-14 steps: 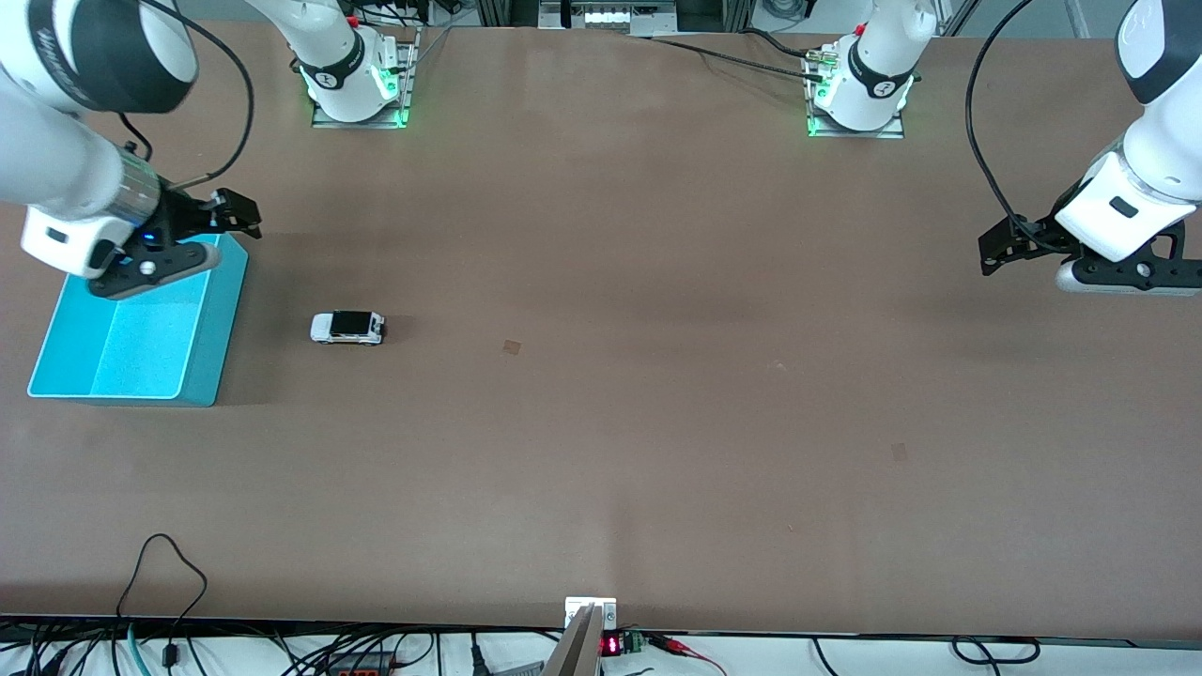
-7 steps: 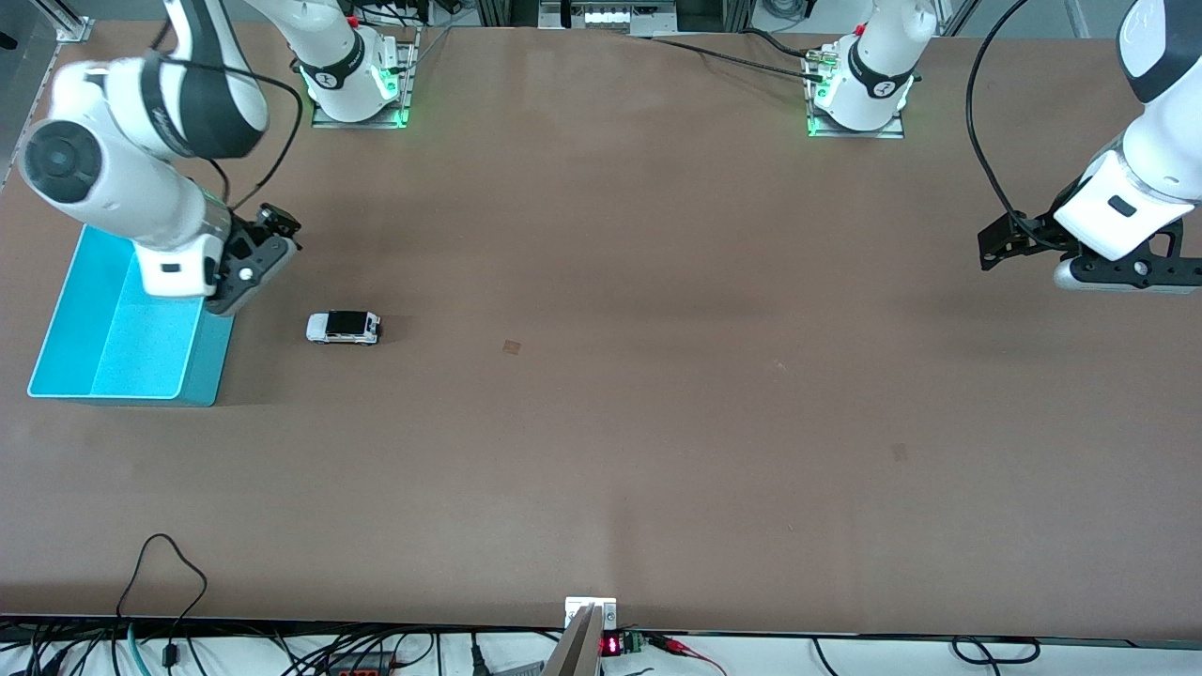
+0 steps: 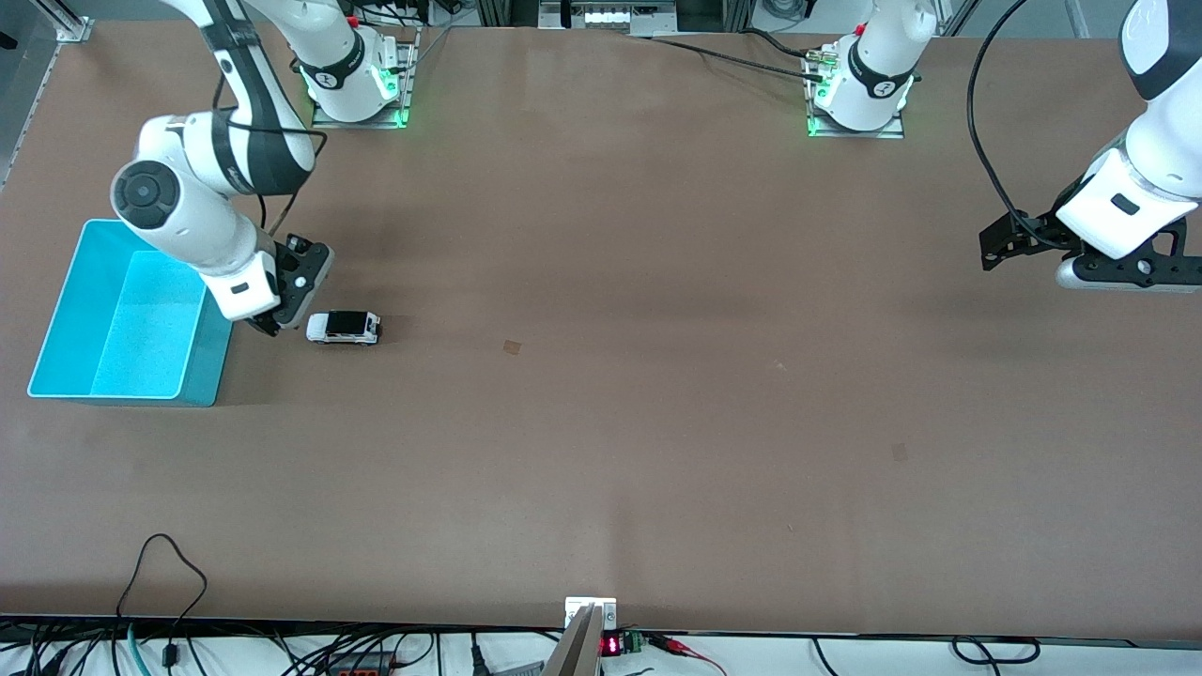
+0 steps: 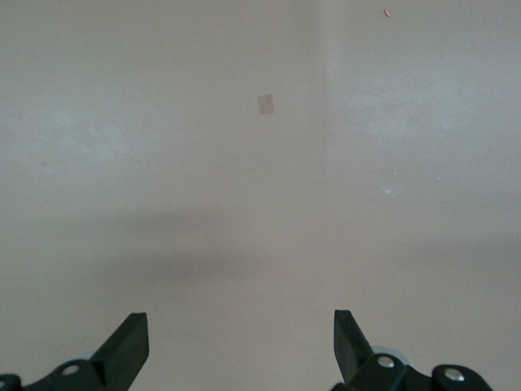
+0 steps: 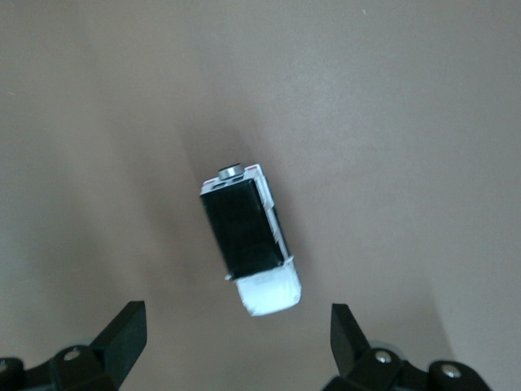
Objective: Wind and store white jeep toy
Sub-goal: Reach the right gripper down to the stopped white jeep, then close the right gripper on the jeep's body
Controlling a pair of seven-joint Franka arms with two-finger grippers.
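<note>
On the table [image 3: 601, 422], toward the right arm's end: the white jeep toy [image 3: 345, 327], standing on its wheels, just beside the cyan bin [image 3: 66, 310] but not touching it, a strip of bare table between them. Long axis along the table's length, from one arm's end toward the other, with the white hood toward the bin and the black rear toward the left arm's end.

Just beside the jeep's hood end, still well above the strip between jeep and bin: the right gripper [image 3: 266, 324], fingers spread wide, holding nothing. In the right wrist view, jeep [image 5: 248, 244] ahead of the open fingers [image 5: 122, 338] and not yet between them, its long axis slightly tilted against the line in which the fingers point. Judged from this, a descent and a short advance along the car's length needed, with a small turn of the wrist, so that the pads close on the two long sides and not on hood and rear.

Over bare table at the other end, well apart from the jeep: the left gripper [image 3: 1005, 246], waiting, fingers [image 4: 126, 346] also spread and empty. Clearly the right arm nearer, and probably the one for the grasp.
</note>
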